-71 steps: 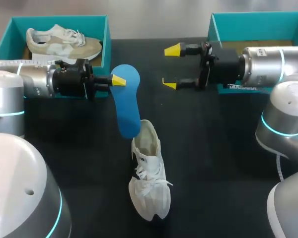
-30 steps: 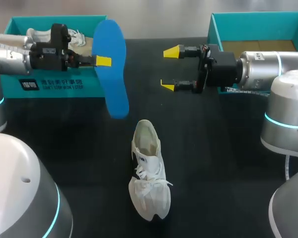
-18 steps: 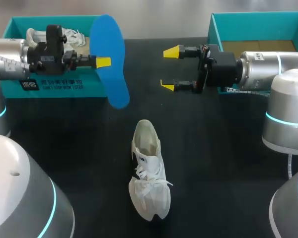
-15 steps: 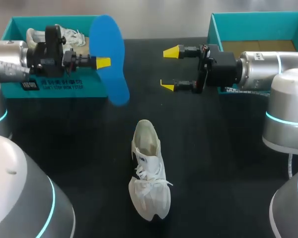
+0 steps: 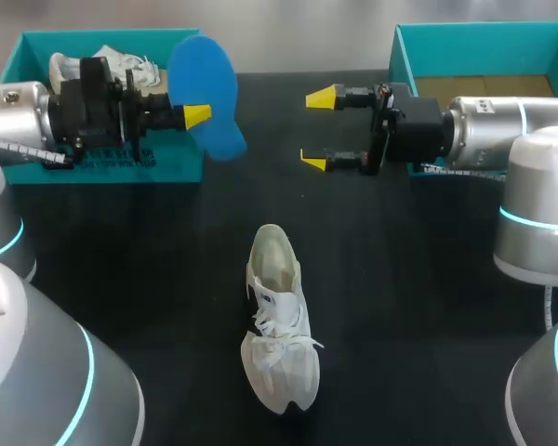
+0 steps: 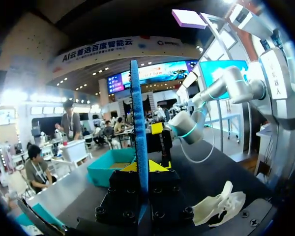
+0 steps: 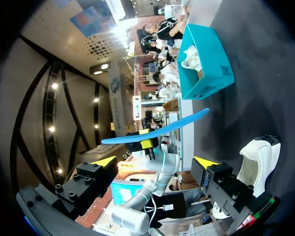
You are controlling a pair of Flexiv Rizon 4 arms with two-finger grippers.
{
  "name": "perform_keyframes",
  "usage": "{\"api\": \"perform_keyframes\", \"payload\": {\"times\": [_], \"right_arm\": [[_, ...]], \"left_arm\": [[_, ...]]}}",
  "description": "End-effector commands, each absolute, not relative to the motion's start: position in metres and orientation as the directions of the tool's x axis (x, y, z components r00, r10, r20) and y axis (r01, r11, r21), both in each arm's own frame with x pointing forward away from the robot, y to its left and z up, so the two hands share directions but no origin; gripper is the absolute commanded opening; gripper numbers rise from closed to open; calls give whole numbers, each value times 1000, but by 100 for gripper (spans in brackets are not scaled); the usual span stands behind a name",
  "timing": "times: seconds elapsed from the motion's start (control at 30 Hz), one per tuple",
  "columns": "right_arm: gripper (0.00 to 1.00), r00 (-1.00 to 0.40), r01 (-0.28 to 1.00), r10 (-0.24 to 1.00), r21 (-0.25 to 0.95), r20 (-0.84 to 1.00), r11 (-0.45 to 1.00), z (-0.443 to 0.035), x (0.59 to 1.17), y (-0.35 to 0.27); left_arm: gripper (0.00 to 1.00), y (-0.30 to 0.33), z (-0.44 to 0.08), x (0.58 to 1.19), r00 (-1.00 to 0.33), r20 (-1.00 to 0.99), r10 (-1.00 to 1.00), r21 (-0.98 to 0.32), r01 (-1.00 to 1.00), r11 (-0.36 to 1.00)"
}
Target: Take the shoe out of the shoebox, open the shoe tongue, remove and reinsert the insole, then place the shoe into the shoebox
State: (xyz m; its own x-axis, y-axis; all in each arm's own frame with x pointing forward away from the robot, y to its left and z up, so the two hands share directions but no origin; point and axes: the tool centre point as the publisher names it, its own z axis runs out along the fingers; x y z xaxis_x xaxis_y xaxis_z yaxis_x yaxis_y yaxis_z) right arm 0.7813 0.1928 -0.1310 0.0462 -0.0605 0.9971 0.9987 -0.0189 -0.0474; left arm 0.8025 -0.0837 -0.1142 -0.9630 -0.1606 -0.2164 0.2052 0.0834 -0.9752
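A white shoe is set upright on the black counter at the near side, toe nearest and opening turned away. Farther on, a blue insole is held up off the counter, clenched in the left jaws and well apart from the shoe. Nothing is grasped by the right jaws, which are spread wide. At the far left a teal shoebox is seen with a second shoe inside, and at the far right another shoebox.

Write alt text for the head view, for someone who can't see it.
The left gripper holds a blue insole in the air by a teal shoebox. A white shoe lies on the black table, and the right gripper hangs open near a second teal shoebox.
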Motion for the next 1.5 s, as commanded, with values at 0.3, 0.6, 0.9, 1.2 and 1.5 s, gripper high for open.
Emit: {"api": "perform_keyframes", "payload": {"times": [0.3, 0.6, 0.9, 1.2, 1.5], "right_arm": [[100, 47, 999, -58, -48, 997, -20, -131, 782, 194], [100, 47, 999, -58, -48, 997, -20, -131, 782, 194], [100, 47, 999, -58, -48, 997, -20, -131, 782, 194], [100, 47, 999, -58, -48, 997, -20, -131, 782, 194], [100, 47, 999, -58, -48, 997, -20, -131, 782, 194]], "left_arm": [[0, -90, -111, 806, -807, -584, -86, -810, 575, 116], [0, -97, -114, 814, -712, -702, -15, -707, 695, 126], [0, -89, -117, 818, -582, -813, 10, -575, 806, 140], [0, -89, -128, 811, -366, -929, 54, -354, 921, 162], [0, -93, -129, 800, -161, -986, 52, -150, 974, 171]]}}
